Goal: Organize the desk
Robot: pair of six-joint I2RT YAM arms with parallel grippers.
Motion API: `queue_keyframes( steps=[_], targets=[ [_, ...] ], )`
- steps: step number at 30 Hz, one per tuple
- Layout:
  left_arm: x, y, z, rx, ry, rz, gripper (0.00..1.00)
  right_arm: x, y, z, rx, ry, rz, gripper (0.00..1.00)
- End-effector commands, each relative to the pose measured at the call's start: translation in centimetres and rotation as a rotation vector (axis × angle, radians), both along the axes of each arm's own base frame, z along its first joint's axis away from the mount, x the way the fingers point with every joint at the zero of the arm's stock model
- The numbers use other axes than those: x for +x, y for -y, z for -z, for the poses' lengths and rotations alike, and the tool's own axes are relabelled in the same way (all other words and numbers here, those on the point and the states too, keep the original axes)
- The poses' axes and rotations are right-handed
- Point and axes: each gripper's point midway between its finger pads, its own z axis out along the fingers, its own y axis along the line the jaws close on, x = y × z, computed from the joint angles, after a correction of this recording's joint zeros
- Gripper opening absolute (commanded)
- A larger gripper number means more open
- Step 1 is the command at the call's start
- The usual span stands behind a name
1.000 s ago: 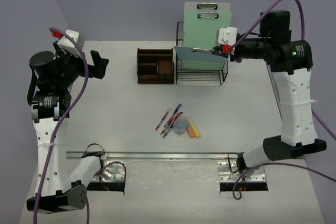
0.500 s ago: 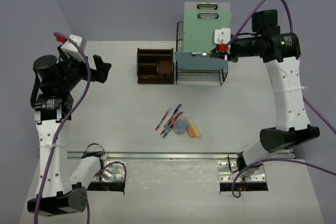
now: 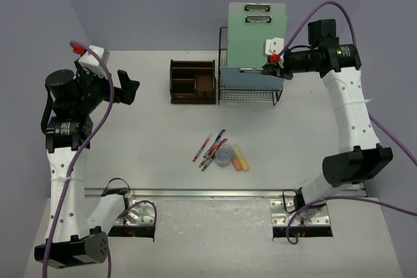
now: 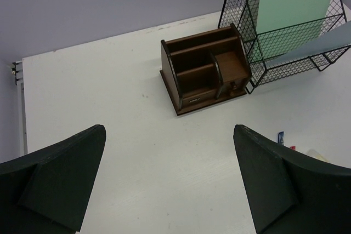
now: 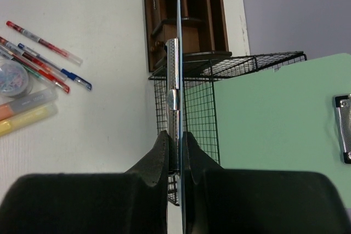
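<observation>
Your right claw (image 3: pixel 272 68) is pinched shut on the blue clipboard (image 3: pixel 246 77), right by its metal clip (image 3: pixel 249 68). The clipboard stands on its edge at the front part of the wire rack (image 3: pixel 251 96), with the green clipboard (image 3: pixel 257 30) behind it. Its short side runs along the rack's front, from your claw toward the wooden box (image 3: pixel 193 83). So the way in is straight down. Your left claw (image 3: pixel 129 86) is wide open and holds nothing, far left of the rack. The desk (image 3: pixel 156 135) lies under the rack.
</observation>
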Motion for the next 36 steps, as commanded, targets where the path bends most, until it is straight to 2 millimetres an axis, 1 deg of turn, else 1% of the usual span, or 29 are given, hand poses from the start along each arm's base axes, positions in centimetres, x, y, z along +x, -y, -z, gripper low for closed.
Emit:
queue_keyframes(
  steps=[1,5,7,9,11,12,15,18,21,23,25,29,31,33,34,36],
  targets=[
    [0.2,0.4,-1.0,-0.011,0.044,0.018,1.0,1.9,-0.6,-1.8,0.086,0.055,-0.007,0.0],
    [0.3,0.5,-0.7,-0.015,0.038,0.02,1.0,3.3,-0.1,-2.7,0.156,0.002,0.035,0.01],
    [0.3,0.5,-0.4,-0.016,0.032,0.022,1.0,4.1,0.2,-2.3,0.176,-0.013,0.059,0.05],
    [0.4,0.5,-0.2,-0.02,0.028,0.022,1.0,4.8,0.4,-1.8,0.186,-0.016,0.08,0.18],
    [0.4,0.5,-0.1,-0.023,0.023,0.023,1.0,5.8,0.6,-1.8,0.19,0.008,0.108,0.29],
    [0.4,0.5,0.0,-0.022,0.022,0.023,1.0,6.1,0.7,-1.4,0.199,-0.017,0.133,0.38],
    [0.4,0.5,0.2,-0.024,0.019,0.021,1.0,8.3,1.5,-1.3,0.204,0.001,0.224,0.51],
    [0.5,0.5,0.4,-0.025,0.016,0.021,1.0,9.6,2.0,-1.0,0.229,-0.006,0.294,0.62],
    [0.6,0.5,0.6,-0.031,0.011,0.02,1.0,11.0,2.4,-0.9,0.251,0.034,0.349,0.66],
    [0.7,0.5,0.9,-0.036,0.006,0.021,1.0,12.4,3.0,-1.3,0.275,0.091,0.399,0.69],
    [0.8,0.5,1.0,-0.038,0.003,0.018,1.0,13.4,3.2,-1.8,0.288,0.15,0.425,0.69],
    [0.9,0.4,1.4,-0.038,-0.005,0.014,1.0,15.5,3.8,-1.1,0.299,0.228,0.506,0.7],
    [1.0,0.3,1.7,-0.039,-0.012,0.01,1.0,16.8,3.8,-1.2,0.305,0.3,0.554,0.71],
    [1.1,0.3,1.8,-0.041,-0.013,0.008,1.0,17.5,3.8,-0.2,0.304,0.322,0.595,0.77],
    [1.1,0.3,2.1,-0.043,-0.018,0.009,1.0,18.0,3.9,0.0,0.303,0.34,0.624,0.8],
    [1.1,0.2,2.3,-0.043,-0.025,0.004,1.0,18.7,3.4,0.5,0.313,0.355,0.636,0.92]
  ],
)
